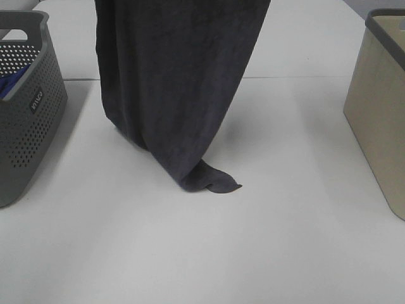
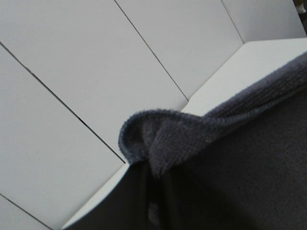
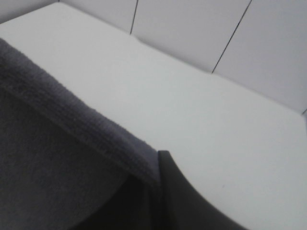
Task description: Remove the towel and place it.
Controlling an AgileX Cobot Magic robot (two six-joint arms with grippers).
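Towel [image 1: 177, 82] hung in a long drape over the middle of the tabletop [image 1: 285, 253]. Its upper part ran out of the top of the exterior view. Its lowest corner touched the surface and curled over there. The rest hung free of the tabletop. It was wholly out of the grey basket [image 1: 31, 126] at the left edge, in which a blue cloth [image 1: 9, 82] showed. A beige bin [image 1: 380, 126] stood well apart at the right edge.

Left fingers [image 2: 152, 211]: closed, mostly hidden. The towel's hem bunched into a fold right at them, so I judged them clamped on the upper edge. Right fingers [image 3: 180, 201]: closed, with a dark tip showing just beside the hem. Also judged to be gripping the top edge. Neither arm appeared in the exterior view.

Step in hand, as I judged it: removal done, towel carried aloft between both arms, placing not yet begun.

Next move called for: pick the spot, since the task did not name one. Lower both arms together so the cloth lays down from the trailing corner upward. Keep the top edge taut to avoid bunching. Let go only once the weight rests on the surface.
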